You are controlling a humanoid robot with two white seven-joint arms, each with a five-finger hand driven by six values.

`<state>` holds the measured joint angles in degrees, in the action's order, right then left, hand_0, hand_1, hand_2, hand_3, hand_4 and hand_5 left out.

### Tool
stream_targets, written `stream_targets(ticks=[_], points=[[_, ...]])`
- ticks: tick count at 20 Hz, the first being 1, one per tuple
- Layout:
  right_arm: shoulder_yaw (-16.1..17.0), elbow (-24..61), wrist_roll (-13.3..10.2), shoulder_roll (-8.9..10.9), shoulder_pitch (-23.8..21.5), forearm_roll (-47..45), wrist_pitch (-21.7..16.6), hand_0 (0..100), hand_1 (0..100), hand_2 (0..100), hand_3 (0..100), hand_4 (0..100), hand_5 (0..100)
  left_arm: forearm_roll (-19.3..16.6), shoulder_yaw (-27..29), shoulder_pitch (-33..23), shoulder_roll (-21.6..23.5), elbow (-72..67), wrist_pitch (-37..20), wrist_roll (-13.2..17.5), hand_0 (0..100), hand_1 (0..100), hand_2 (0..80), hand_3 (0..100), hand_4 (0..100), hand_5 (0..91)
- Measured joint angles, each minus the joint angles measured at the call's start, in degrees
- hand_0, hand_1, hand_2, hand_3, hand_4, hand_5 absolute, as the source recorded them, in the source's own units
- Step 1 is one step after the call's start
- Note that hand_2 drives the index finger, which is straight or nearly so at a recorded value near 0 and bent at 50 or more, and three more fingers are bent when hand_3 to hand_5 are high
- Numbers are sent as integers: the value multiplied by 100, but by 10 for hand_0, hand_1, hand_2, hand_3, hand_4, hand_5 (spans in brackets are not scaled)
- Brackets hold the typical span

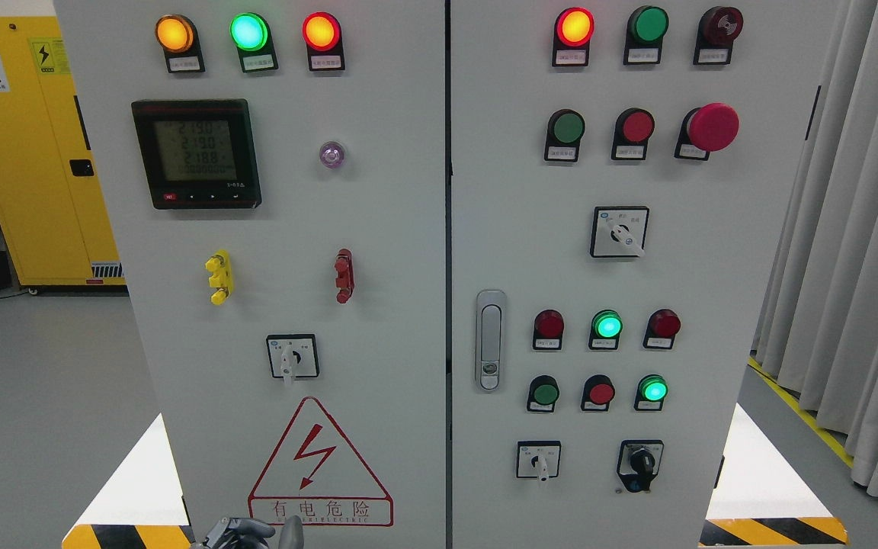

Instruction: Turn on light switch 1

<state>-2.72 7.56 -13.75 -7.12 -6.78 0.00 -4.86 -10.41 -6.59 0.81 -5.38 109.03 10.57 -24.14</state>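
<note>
Showing only at the bottom edge, left of centre, the left hand is cut off by the frame. Grey finger segments lie low in front of the cabinet; whether they are spread or curled cannot be determined. No object is seen in the hand, and contact with the panel cannot be confirmed.

Directly above the hand is the red warning triangle. Above that sits a rotary switch with its white handle pointing down. Which control is light switch 1 cannot be told from the labels. Further up are a yellow terminal, a red terminal and the meter, with three lit lamps along the top.

Up and to the right of the hand, the right door carries the latch, rows of red and green buttons, a mushroom button and more rotary switches.

Far to the upper left stands a yellow locker. Far right hangs a grey curtain. Hazard tape marks the floor.
</note>
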Motion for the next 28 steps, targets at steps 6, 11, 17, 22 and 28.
stream_targets(ticks=[6, 11, 17, 22, 28], points=[[0, 0, 1, 0, 0, 0, 0, 0, 500, 40, 0, 0, 0, -51, -28, 273, -47, 90, 289, -166, 135, 697, 621, 866, 805, 704], [0, 0, 3, 0, 0, 0, 0, 0, 500, 40, 0, 0, 0, -71, -41, 459, -75, 144, 455, -233, 135, 698, 621, 869, 808, 706], [0, 0, 31, 0, 0, 0, 0, 0, 500, 40, 0, 0, 0, -81, -53, 697, -108, 187, 695, -358, 128, 703, 618, 873, 815, 709], [0, 0, 8, 0, 0, 0, 0, 0, 500, 40, 0, 0, 0, -82, -60, 882, -131, 210, 857, -433, 124, 703, 618, 884, 821, 721], [0, 0, 1, 0, 0, 0, 0, 0, 500, 40, 0, 0, 0, -84, -67, 1100, -160, 233, 924, -450, 131, 699, 619, 891, 826, 725]])
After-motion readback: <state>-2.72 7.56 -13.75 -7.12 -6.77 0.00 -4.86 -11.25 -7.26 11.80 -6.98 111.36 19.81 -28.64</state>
